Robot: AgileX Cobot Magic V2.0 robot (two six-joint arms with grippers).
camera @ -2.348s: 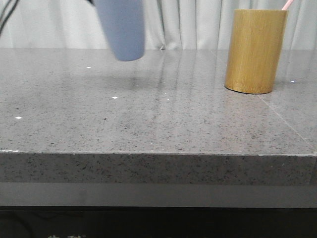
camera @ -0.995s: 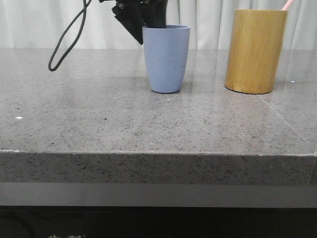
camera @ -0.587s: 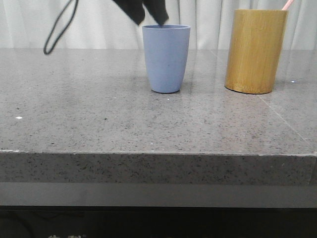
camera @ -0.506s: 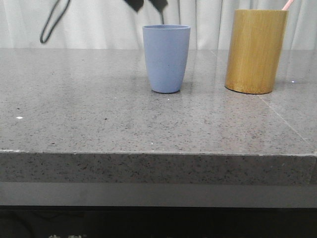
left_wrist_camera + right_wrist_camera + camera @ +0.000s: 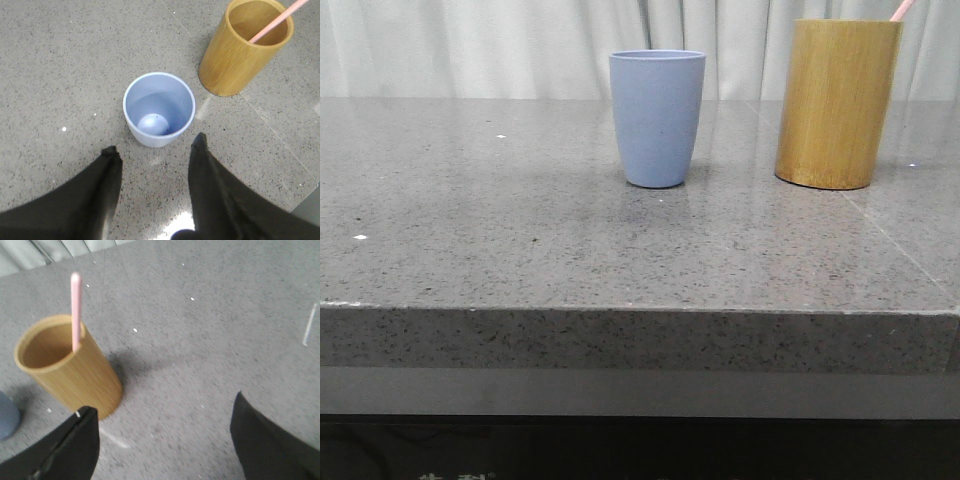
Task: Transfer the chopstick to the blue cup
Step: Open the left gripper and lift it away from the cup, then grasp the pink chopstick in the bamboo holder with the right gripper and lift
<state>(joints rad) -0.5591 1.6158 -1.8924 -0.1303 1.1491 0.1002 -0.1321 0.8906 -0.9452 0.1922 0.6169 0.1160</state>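
The blue cup [image 5: 657, 118] stands upright and empty near the middle of the grey table [image 5: 520, 240]. My left gripper [image 5: 154, 145] hangs open above the blue cup [image 5: 159, 110], holding nothing. To the cup's right stands a taller bamboo holder [image 5: 837, 103] with the pink chopstick [image 5: 901, 9] leaning inside, its tip poking over the rim. In the left wrist view the chopstick [image 5: 278, 20] slants out of the bamboo holder [image 5: 245, 47]. My right gripper [image 5: 163, 402] is wide open above the table beside the bamboo holder [image 5: 67, 367], where the chopstick [image 5: 75, 310] leans.
A pale curtain [image 5: 470, 45] hangs behind the table. The table's front edge [image 5: 640, 310] runs across the near side. A tile seam [image 5: 900, 235] crosses the stone to the right of the holder. Bare stone lies left of the blue cup.
My left gripper set the blue cup upright on the table, let go of it and rose out of the front view. The bamboo holder and chopstick stayed put.
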